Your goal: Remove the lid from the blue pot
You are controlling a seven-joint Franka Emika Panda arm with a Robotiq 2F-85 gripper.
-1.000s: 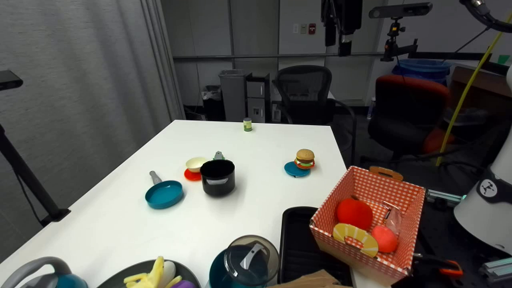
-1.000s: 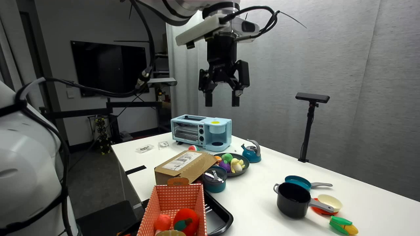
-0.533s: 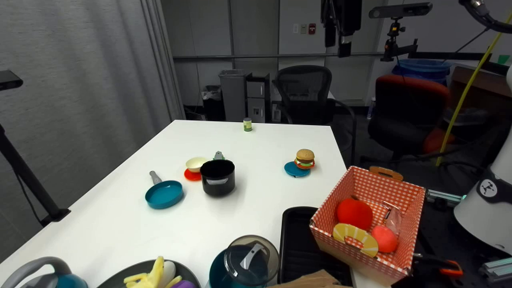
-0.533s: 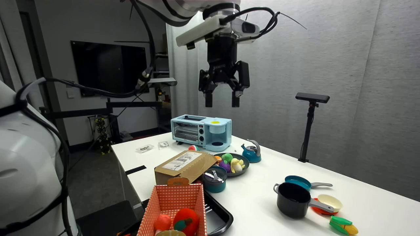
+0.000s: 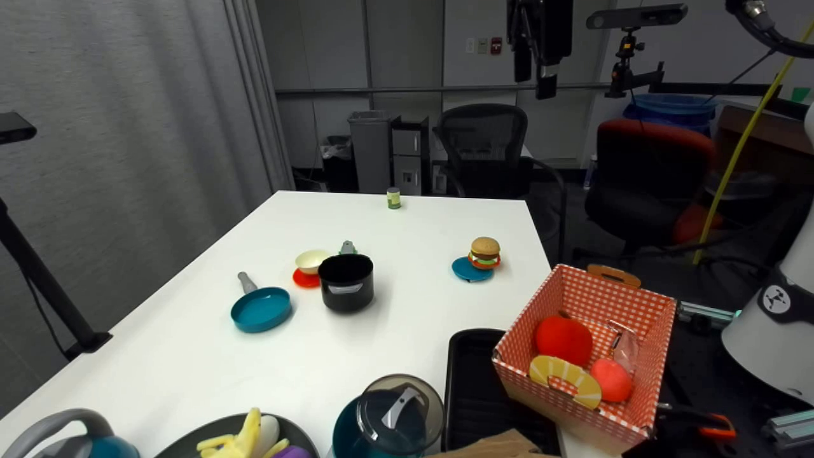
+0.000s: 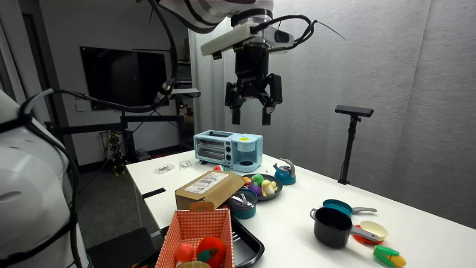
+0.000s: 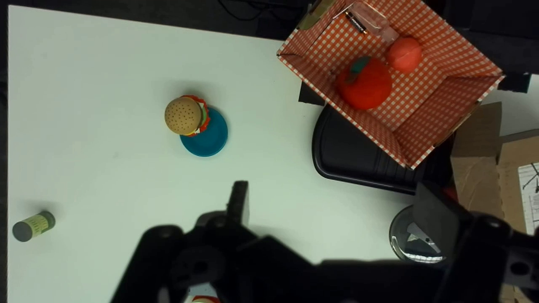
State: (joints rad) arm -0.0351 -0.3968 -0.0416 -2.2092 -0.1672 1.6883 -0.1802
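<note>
Smoky, glass-like and see-through, the round domed lid point(image 5: 410, 429) with its pale strap handle point(image 5: 400, 407) rests over the round teal-blue pot point(image 5: 345, 427); whether it sits flush cannot be told. In an exterior view both are at the near side, with a dark round pan point(image 5: 191, 436) of toy-like food point(image 5: 248, 436) to the left and a black ridged tray point(image 5: 480, 381) to the right. The black two-fingered gripper point(image 6: 251, 117) hangs high above the white table point(image 6: 293, 219), its fingers point(image 6: 266, 117) wide apart with nothing between them. This looks like the start of the approach. In the wrist view the lid lies at the right, partly hidden behind one finger, so the gripper should probably shift that way until the handle is centred between the fingertips. The handle runs diagonally to the line of the fingers; a turn of the wrist would likely let them pinch across its narrow width. A straight descent seems safest, clear of the brown cardboard box point(image 6: 197, 197) whose open flap point(image 6: 230, 186) reaches near the lid. A level, slow lift should then keep the pot from dragging along.
</note>
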